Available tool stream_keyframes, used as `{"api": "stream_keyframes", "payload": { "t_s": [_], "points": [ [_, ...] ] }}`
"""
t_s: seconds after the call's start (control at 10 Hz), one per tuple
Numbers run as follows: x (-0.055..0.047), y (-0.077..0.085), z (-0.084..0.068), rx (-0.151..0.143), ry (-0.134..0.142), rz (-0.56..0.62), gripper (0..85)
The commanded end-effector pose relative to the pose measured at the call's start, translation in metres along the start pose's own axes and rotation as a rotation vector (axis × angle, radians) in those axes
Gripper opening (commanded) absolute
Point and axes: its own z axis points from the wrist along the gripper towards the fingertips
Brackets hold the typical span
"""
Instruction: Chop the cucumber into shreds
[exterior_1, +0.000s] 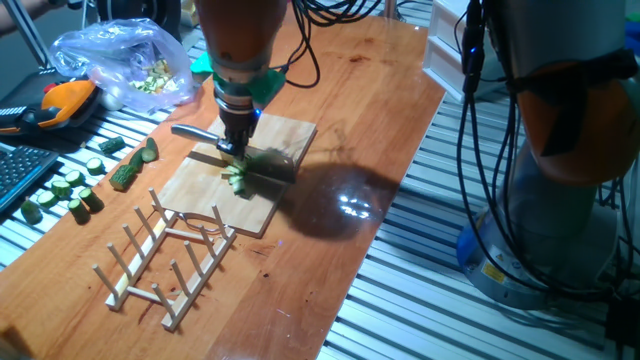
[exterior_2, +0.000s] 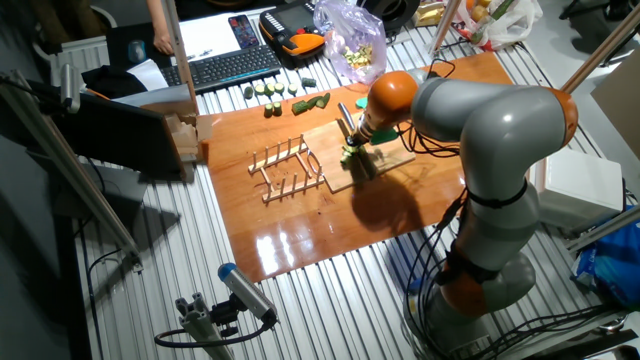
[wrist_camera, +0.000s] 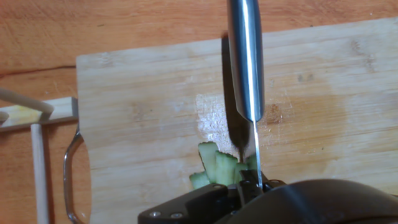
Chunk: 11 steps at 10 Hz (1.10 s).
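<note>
Gripper (exterior_1: 234, 143) jaws were closed on the knife (wrist_camera: 245, 62), its edge down among the cucumber (wrist_camera: 214, 167) strips on the cutting board (wrist_camera: 143, 112), so chopping looked under way; next would come a lift and small sideways shift.

Pale-green cucumber (wrist_camera: 214, 167) bits, chopped into a few short strips with dark edges, bunched up together on the wooden board.

The arm (exterior_2: 500, 110) is built of rounded light-grey shells joined by orange bands. Black cables are draped along it. A teal collar is seen above the dark gripper (exterior_1: 234, 140), with a blue light.
</note>
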Motion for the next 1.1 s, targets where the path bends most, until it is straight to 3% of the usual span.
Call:
{"api": "stream_keyframes", "payload": {
  "t_s": [0.0,0.1,0.2,0.5,1.0],
  "points": [
    [-0.003,0.001,-0.007,-0.005,0.011,0.005,0.0],
    [-0.007,0.002,-0.015,-0.008,0.029,0.007,0.0],
    [-0.011,0.004,-0.023,-0.005,0.029,-0.006,0.0],
    [-0.016,0.007,-0.027,0.010,0.010,-0.054,0.0],
    [-0.030,0.006,-0.045,-0.011,0.051,0.032,0.0]
  ]
}}
